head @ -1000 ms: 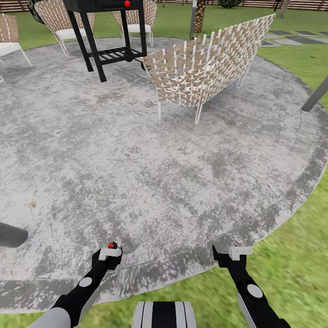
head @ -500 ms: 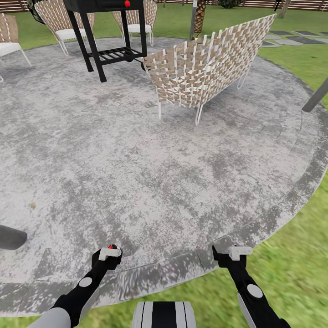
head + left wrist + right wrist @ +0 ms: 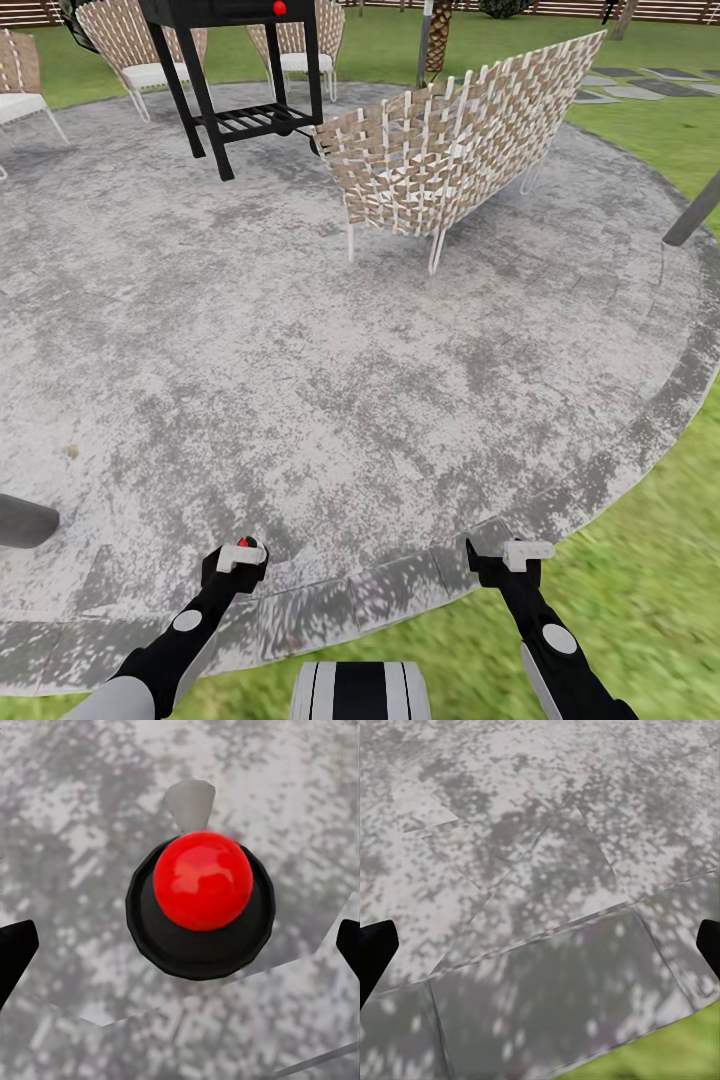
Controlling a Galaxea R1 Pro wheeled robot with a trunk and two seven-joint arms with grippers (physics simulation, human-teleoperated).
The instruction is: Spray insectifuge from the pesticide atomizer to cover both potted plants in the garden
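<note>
While the robot stands at the near rim of the patio [image 3: 300,380], with lawn [image 3: 640,600] to the right, the atomizer is in view but the potted plants lie outside these frames. A woven chair [image 3: 450,140] and a black grill stand [image 3: 235,100] sit at the far side. Both arms hang low: the left gripper [image 3: 240,560] is spread wide with the red-topped black atomizer [image 3: 201,892] between its fingers, the right gripper [image 3: 515,555] spread and empty over paving. Judging by the task, a spray bottle should be light, rigid and smooth; grasp its body, below the trigger. No writing is legible.
</note>
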